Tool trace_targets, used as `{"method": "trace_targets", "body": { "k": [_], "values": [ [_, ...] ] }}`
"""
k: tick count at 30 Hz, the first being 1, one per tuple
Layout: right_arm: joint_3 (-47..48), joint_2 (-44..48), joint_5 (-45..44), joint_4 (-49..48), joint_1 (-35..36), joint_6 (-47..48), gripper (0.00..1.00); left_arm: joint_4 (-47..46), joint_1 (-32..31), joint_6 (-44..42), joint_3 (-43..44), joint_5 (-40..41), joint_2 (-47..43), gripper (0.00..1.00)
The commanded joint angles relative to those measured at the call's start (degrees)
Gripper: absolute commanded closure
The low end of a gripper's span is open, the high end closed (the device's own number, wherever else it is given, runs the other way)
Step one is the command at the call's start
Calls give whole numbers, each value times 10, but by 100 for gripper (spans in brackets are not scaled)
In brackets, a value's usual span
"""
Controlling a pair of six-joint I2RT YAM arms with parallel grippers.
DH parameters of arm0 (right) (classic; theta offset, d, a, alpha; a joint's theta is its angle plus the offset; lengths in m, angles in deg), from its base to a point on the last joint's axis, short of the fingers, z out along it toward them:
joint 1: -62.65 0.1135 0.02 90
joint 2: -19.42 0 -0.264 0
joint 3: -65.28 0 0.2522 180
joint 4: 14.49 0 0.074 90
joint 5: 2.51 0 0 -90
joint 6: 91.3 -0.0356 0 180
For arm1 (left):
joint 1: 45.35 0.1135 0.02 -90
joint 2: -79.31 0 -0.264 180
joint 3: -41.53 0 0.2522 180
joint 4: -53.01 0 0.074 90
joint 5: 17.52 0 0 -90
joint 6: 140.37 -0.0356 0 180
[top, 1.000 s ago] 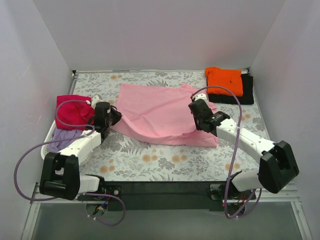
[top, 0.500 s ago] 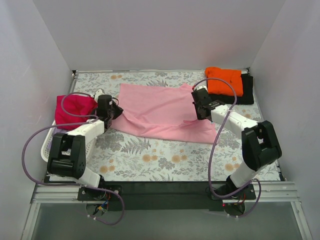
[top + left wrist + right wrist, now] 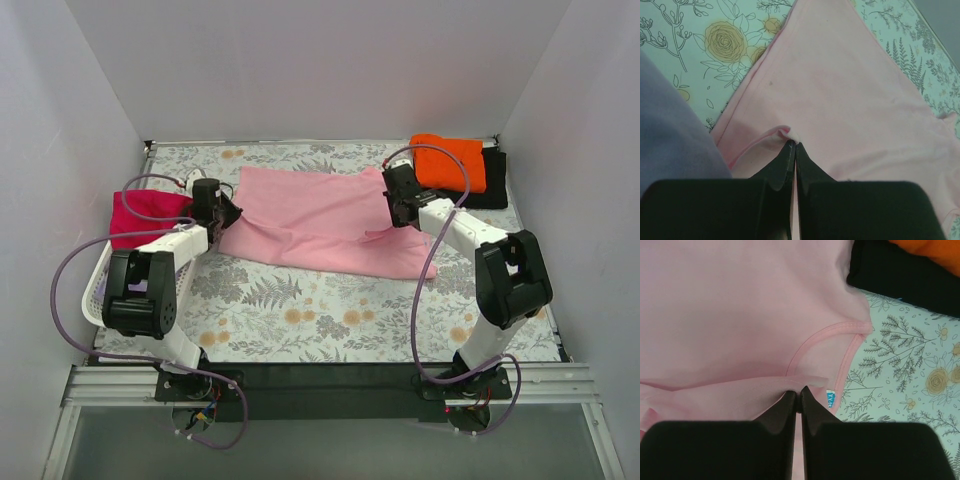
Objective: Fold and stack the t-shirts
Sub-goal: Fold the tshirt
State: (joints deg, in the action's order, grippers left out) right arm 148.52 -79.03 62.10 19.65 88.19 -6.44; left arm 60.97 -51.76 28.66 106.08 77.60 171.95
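The left pincer (image 3: 222,212) and right pincer (image 3: 398,210) are each being pressed together on an edge of the light pink t-shirt (image 3: 320,228), apparently being folded mid-counter (image 3: 300,320). The orange t-shirt (image 3: 450,160) and black t-shirt (image 3: 496,186) are lying stacked far right, while the magenta-red t-shirt (image 3: 140,216) is waiting in the basket (image 3: 92,295).

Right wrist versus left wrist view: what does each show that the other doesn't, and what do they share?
Only the right wrist view: the collar and blue label of the pink shirt, plus the black shirt and orange shirt. Only the left wrist view: the shirt's side edge and a blurred lavender shape I cannot identify. Both: the right gripper or left gripper shut on a raised fold of that shirt, over the floral table.
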Motion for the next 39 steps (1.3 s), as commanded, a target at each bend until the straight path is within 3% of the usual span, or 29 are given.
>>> {"method": "trace_targets", "body": {
  "k": [1, 19, 23, 24, 25, 26, 27, 29, 31, 34, 39],
  "values": [
    [28, -10, -13, -16, -8, 13, 99, 24, 5, -16, 32, -6, 15, 100],
    [43, -51, -15, -16, -29, 21, 99, 60, 25, -30, 93, -16, 85, 100],
    [57, -65, -12, -16, -33, 22, 99, 73, 25, -30, 106, -8, 89, 74],
    [62, -67, -13, -16, -34, 22, 99, 74, 25, -31, 108, -6, 87, 59],
    [71, -69, -12, -16, -37, 21, 97, 74, 25, -31, 113, -5, 84, 53],
    [75, -68, -14, -16, -37, 21, 81, 74, 25, -33, 122, -5, 78, 47],
    [79, -68, -16, -16, -37, 22, 74, 74, 25, -36, 129, -6, 74, 38],
    [85, -54, -25, -16, -39, 23, 58, 74, 25, -40, 141, -13, 61, 33],
    [86, -32, -34, -16, -39, 24, 50, 73, 22, -44, 154, -16, 43, 28],
    [76, 8, -28, -16, -38, 18, 46, 69, 1, -55, 153, -9, 26, 27],
    [6, 49, 148, -69, -37, 1, 46, 23, -61, -67, 114, 8, -8, 27]
  ]
}}
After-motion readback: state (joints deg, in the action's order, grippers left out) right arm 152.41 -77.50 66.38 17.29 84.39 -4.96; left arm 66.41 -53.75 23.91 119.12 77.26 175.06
